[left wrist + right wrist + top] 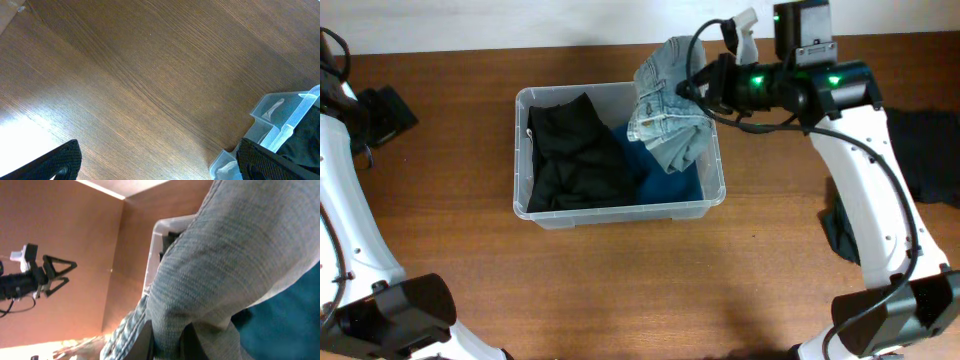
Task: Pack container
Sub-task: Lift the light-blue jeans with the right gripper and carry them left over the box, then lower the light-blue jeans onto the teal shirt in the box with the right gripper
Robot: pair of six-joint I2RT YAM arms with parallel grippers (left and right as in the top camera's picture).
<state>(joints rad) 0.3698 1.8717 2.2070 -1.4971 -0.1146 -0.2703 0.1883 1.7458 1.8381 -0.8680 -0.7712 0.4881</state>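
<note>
Denim (225,255) fills the right wrist view: a thick grey-blue fold with a fine twill weave. The right jaws are pressed together on it, with a dark finger (145,340) on either side of the pinched ridge. From overhead the denim hangs bunched from that grip, washed pale blue with stitched seams. It is over the far right corner of the container (620,213), and its lower folds droop past the rim.

The container sits near the middle of the worktop (620,290), long side across, between the two arms. It is clear plastic, rectangular, with rounded corners and a rolled rim. The left wrist view shows a moulded recess at one corner. Inside, a black garment (575,150) lies crumpled in the left half and a blue cloth (665,180) lies flatter on the right.

The left jaws are spread wide and hold nothing. They hang over bare wood-grain worktop off to the container's left, apart from it.

The container is probably light, with thin walls that flex and a smooth base that may slide if cloth is pushed against a side. The rolled rim at a short side or corner, where the moulding stiffens it, looks the best place to hold; a flat wall gives nothing to pinch. The denim is soft, floppy and fairly heavy for cloth, so it should slump where released and could snag on the rim.

More dark cloth (930,150) lies on the worktop beyond the right arm (860,160).
</note>
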